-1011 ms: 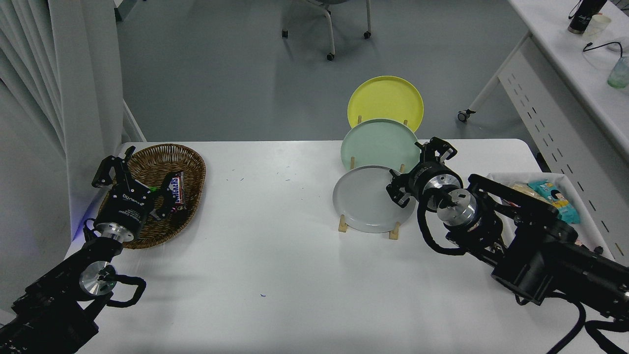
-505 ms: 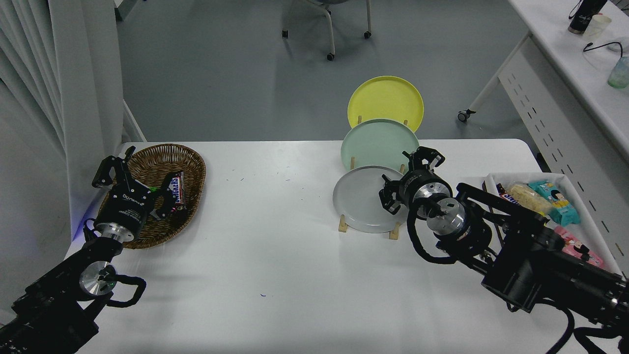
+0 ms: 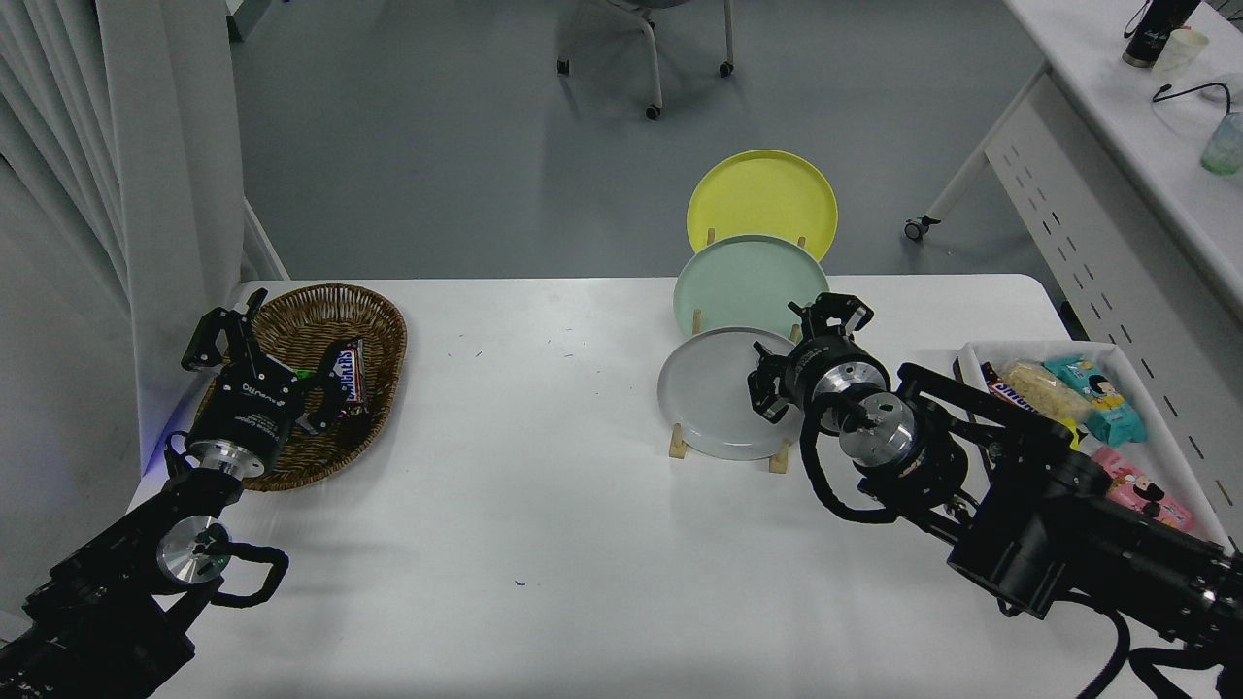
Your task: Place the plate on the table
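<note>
Step in hand: the grasp. I have the right gripper [image 3: 789,361] at the right rim of the grey plate [image 3: 719,393], which stands tilted in the front slot of a wooden rack [image 3: 680,444], ahead of the green plate [image 3: 743,282] and yellow plate [image 3: 762,199]. The fingers look spread about the rim, though whether they touch it I cannot tell. Next I judge a firm pinch, a lift clear of the rack, then laying the plate flat on the white desk [image 3: 544,505]. The left gripper [image 3: 262,354] is parked, fingers open, over a basket [image 3: 316,374]. Snack tray [image 3: 1117,427] right; grey floor beyond.
</note>
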`<state>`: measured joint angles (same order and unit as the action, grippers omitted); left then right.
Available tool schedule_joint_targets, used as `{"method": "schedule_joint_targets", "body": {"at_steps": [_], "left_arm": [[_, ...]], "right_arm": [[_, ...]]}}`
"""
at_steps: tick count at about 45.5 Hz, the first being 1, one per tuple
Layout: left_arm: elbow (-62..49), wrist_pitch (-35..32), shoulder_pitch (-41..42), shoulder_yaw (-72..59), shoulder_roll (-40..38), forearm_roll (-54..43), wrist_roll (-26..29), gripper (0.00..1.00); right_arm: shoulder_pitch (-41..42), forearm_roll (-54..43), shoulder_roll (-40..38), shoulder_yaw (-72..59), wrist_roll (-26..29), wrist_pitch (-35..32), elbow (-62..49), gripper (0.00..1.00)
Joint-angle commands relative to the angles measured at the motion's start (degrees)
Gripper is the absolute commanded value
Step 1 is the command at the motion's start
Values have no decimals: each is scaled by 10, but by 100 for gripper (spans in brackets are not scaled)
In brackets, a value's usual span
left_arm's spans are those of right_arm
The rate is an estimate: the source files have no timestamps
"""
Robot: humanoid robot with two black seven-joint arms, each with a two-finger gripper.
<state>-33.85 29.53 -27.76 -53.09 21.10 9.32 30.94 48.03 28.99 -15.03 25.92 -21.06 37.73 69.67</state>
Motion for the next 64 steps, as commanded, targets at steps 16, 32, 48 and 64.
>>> {"method": "schedule_joint_targets", "body": {"at_steps": [16,32,48,64], "left_arm": [[-1,0,0,0,0,0,0,98],[0,0,0,0,0,0,0,98],[0,0,0,0,0,0,0,98],[0,0,0,0,0,0,0,98]], "right_arm": [[-3,-23,3,-1,5,-8,-11,40],[-5,-23,3,-2,5,-8,-10,31],[-4,-23,3,-2,5,-8,-9,22],[-4,-23,10,-2,5,-7,-9,12]]}}
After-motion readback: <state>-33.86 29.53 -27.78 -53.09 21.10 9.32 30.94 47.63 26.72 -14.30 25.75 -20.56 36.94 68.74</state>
